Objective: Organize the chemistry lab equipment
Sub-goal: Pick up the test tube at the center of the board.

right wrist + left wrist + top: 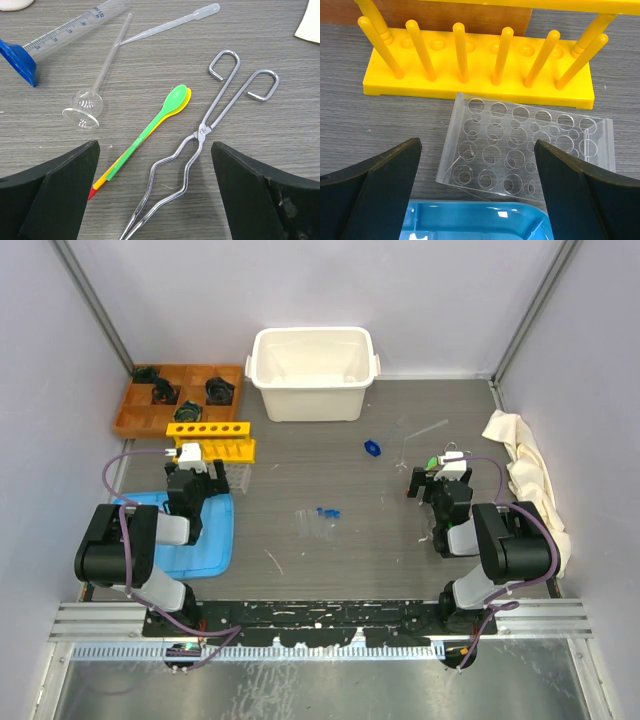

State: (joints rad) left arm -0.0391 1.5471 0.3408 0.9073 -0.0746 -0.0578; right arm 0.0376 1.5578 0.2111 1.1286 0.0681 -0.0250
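Left end effector and right end effector hover low, agape.

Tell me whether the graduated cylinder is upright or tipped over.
Tipped over: the graduated cylinder lies flat on the table, blue base on edge.

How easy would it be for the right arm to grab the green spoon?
Probably easy, yes. The right gripper hangs open right over the green spoon, nothing covering it. The metal forceps lie close beside, and a yellow spoon sits underneath, so that might come along too.
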